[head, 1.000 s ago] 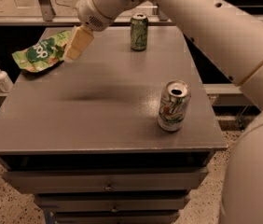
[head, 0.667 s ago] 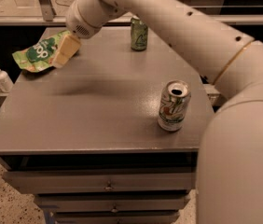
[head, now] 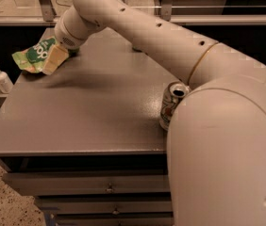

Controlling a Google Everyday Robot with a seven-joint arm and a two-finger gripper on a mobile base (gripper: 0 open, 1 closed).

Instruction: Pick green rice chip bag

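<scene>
The green rice chip bag (head: 30, 56) lies crinkled at the table's far left corner, its dark green patch with white letters facing up. My gripper (head: 54, 60) is at the bag's right end, overlapping it and low over the table. My arm (head: 137, 29) reaches across from the right and covers the bag's right side.
A white-and-green soda can (head: 170, 106) stands near the table's right front edge, partly behind my arm. A white pump bottle (head: 1, 77) stands on a lower ledge left of the grey table (head: 86, 117). Drawers sit under the table front.
My gripper has moved left and down from above the table's back edge onto the bag's right end. My arm now covers the green soda can at the back.
</scene>
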